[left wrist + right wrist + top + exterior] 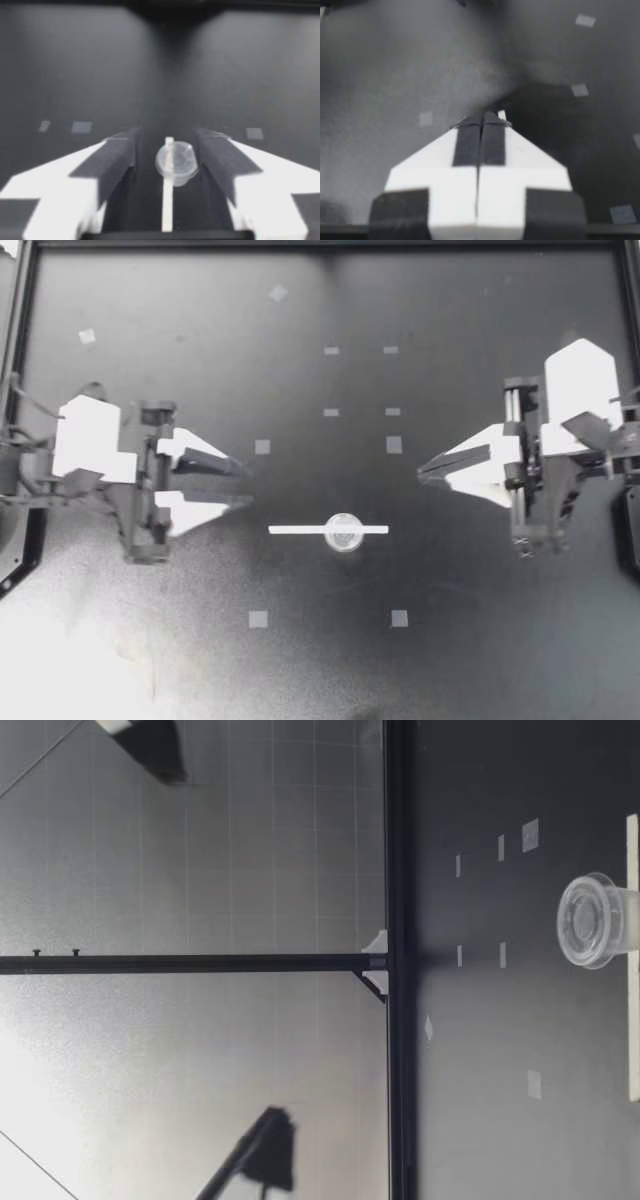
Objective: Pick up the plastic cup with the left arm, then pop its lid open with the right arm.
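Near the middle of the tabletop (pixel 480 640) a small clear cup (pixel 344 531) is seen standing mouth up on a flat white strip (pixel 328 529), a little off the strip's centre toward the right arm's side. The cup is touched by neither arm.

The left hand (pixel 245 485) is held spread, with nothing between its fingers (pixel 107 162). It is placed well apart from the strip's nearer end and pointed along the strip. That is judged to be why, in the left wrist view, the cup and the strip are framed in the gap ahead of the open jaws.

The right hand (pixel 420 470) is held with its fingers (pixel 492 145) pressed together on nothing. It is set on the far side of the strip's other end and angled slightly toward it. Only a sliver of the strip is caught past its tip in the right wrist view, and the cup is not seen there at all.

Small grey squares (pixel 262 447) are scattered flat over the tabletop around the strip, several of them between the two hands. Being flat, they are judged to block nothing. A black rail (pixel 320 245) is seen along the tabletop's far edge, well apart from the cup.

From table height the cup is shown upright on the strip, its wide rim uppermost, with no hand beside it.
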